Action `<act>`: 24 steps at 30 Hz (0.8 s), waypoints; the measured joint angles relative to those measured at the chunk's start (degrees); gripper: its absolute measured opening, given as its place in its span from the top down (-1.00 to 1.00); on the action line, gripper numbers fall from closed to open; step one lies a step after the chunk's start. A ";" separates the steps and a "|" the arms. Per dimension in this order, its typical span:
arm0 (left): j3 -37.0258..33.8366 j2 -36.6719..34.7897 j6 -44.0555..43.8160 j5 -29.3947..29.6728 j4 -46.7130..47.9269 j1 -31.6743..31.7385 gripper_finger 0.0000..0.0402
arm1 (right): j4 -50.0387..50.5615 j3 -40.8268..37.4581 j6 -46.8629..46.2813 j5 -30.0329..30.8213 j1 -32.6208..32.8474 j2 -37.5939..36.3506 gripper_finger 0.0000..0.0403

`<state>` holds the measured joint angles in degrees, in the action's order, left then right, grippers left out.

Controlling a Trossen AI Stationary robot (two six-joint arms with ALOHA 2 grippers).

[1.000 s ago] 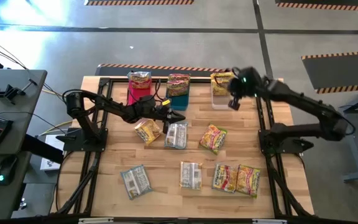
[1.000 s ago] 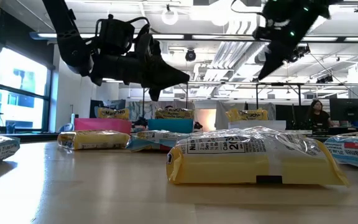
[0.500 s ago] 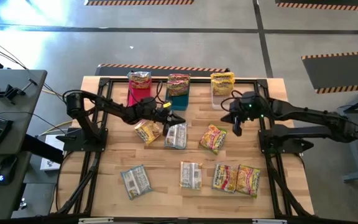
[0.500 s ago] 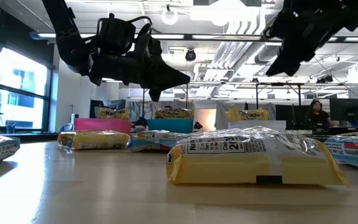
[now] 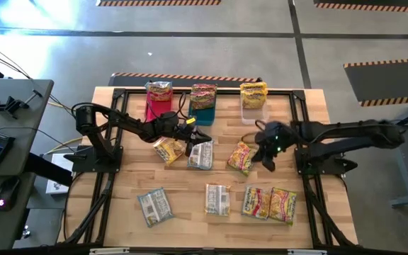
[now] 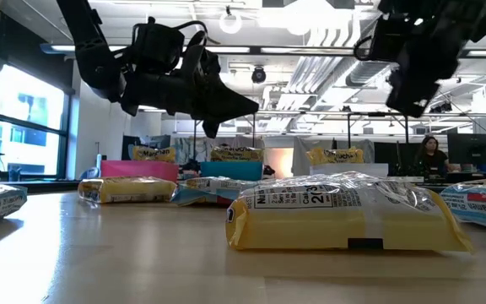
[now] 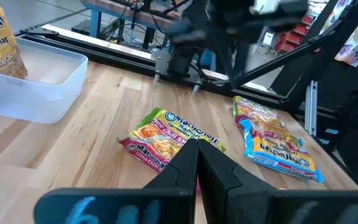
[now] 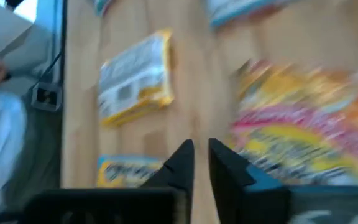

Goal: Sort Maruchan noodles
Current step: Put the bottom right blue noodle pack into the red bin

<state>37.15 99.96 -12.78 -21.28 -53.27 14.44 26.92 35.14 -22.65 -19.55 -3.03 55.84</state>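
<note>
Several Maruchan noodle packets lie flat on the wooden table (image 5: pixel 310 113): a yellow one (image 5: pixel 167 149), a silvery one (image 5: pixel 200 154), a yellow-and-pink one (image 5: pixel 243 157) and several along the near side (image 5: pixel 217 199). My left gripper (image 5: pixel 205 134) hovers shut and empty over the table's middle, above the silvery packet. My right gripper (image 5: pixel 268 163) hangs tilted downward just right of the yellow-and-pink packet (image 8: pixel 303 130), clear of it. Its fingers (image 8: pixel 185 158) stand a narrow gap apart with nothing between them.
At the far edge stand a pink bin (image 5: pixel 151 108), a blue bin (image 5: pixel 204 112) and a clear bin (image 5: pixel 251 113), each with a packet standing in it. Bare wood lies between the bins and the loose packets. A person sits in the room beyond (image 6: pixel 431 156).
My right gripper has swung from above the clear bin toward the table's near edge and down. It has tipped downward and now hangs beside the yellow-and-pink packet. No packet has moved.
</note>
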 joint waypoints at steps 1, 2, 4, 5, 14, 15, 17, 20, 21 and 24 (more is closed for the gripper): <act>0.00 0.00 -0.02 0.02 0.04 0.00 1.00 | 0.00 0.00 -1.99 -0.23 1.76 0.83 0.78; 0.00 0.00 -0.02 0.01 0.09 0.00 1.00 | -0.09 0.00 -4.05 -0.55 3.44 1.76 0.70; 0.00 0.00 -0.04 0.02 0.14 0.00 1.00 | -0.33 0.00 -8.70 -0.63 6.56 3.86 0.52; 0.00 0.00 -0.02 0.02 0.14 0.00 1.00 | -0.48 0.00 -10.66 -0.63 7.98 5.05 0.42; 0.00 0.00 0.04 0.02 0.62 0.00 1.00 | -5.25 0.02 -17.93 -0.57 15.57 17.72 -0.36; 0.00 0.00 0.24 0.02 0.78 0.00 1.00 | -6.15 0.02 -17.63 -0.57 15.95 19.17 -0.39; 0.00 0.00 0.31 0.02 1.19 0.02 1.00 | -7.62 0.02 -17.43 -0.59 16.65 21.79 -0.41; 0.00 0.00 0.33 0.03 1.27 0.01 1.00 | -9.77 0.02 -16.95 -0.57 17.66 25.17 -0.39; 0.00 0.00 0.33 0.04 1.27 0.00 1.00 | -10.49 0.02 -16.86 -0.57 18.06 26.10 -0.38; 0.00 0.00 0.33 0.02 1.24 0.00 1.00 | -11.85 0.03 -15.80 -0.69 19.32 28.29 -0.29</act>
<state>37.15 99.96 -12.45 -21.26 -52.03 14.44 15.07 35.17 -38.45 -20.25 16.29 84.13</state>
